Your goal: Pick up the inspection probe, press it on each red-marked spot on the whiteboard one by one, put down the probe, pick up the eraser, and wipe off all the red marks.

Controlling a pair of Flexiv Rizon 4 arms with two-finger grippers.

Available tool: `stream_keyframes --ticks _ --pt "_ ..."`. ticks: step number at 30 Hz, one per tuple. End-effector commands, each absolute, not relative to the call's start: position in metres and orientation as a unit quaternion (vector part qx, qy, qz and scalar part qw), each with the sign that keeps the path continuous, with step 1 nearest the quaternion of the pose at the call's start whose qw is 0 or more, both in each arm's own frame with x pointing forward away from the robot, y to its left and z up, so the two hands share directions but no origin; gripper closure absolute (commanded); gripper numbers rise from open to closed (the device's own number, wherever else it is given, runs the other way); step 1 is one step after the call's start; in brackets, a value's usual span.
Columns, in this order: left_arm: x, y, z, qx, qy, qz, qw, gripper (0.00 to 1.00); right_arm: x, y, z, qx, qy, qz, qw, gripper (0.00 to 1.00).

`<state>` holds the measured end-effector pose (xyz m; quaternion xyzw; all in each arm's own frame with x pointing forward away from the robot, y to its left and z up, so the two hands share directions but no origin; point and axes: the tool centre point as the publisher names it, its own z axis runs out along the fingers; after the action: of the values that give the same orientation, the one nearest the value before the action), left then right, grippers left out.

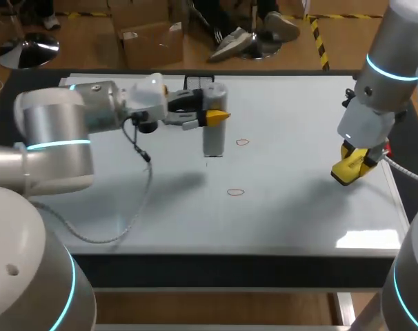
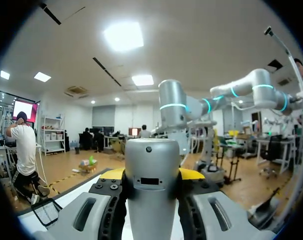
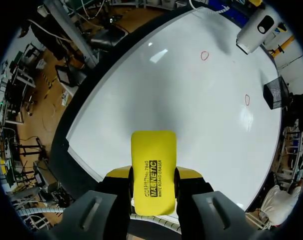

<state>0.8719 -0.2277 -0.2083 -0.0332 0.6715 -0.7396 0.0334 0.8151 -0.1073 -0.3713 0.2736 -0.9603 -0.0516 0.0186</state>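
inspection probe (image 1: 214, 134), a silver-grey cylinder, upright in the left gripper (image 1: 218, 117); flat yellow block eraser (image 3: 152, 150) over the right edge

along the near edge the glossy whiteboard (image 1: 299, 214) ends at a black table rim (image 1: 230, 265), and a broad band of bare white runs the whole width there. a grey cable (image 1: 149, 176) from the left arm (image 1: 57, 124) hangs in a loop over the left part of the board. at the right edge the right gripper (image 1: 350, 167) hangs above the board, close to the rim, its fingers pinching the eraser from both sides. the eraser's yellow face carries black lettering along its length. a wide white surface separates this gripper from the middle of the board. there a small nearer red ring (image 1: 235, 192) is drawn, with a farther red ring (image 1: 242, 142) beyond it, the two well apart. just beside the farther ring, on its left, the probe stands upright. it is clamped around its upper half between the left gripper's yellow-tipped fingers, which come in sideways from the left. whether its lower end touches the board cannot be told. the left wrist view shows a small dark slot and a round dot on the probe's grey body. behind the probe, at the far edge, sits a black mesh basket (image 1: 198, 81).
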Motion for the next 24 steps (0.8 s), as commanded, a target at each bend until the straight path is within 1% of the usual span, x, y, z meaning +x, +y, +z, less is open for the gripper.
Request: stream_keyframes --ticks 1,12,24 --pt "0.887 -0.261 -0.215 -0.031 0.668 -0.743 0.032 1.0 0.816 -0.107 -0.371 0.274 -0.96 -0.05 0.019 1.0" --pt "0.902 -0.29 -0.226 -0.025 0.667 -0.744 0.031 1.0 0.816 -0.107 -0.371 0.274 -0.96 -0.05 0.019 1.0" --pt "0.928 -0.302 -0.245 -0.025 0.671 -0.74 0.029 1.0 0.816 -0.107 -0.371 0.274 -0.96 -0.05 0.019 1.0"
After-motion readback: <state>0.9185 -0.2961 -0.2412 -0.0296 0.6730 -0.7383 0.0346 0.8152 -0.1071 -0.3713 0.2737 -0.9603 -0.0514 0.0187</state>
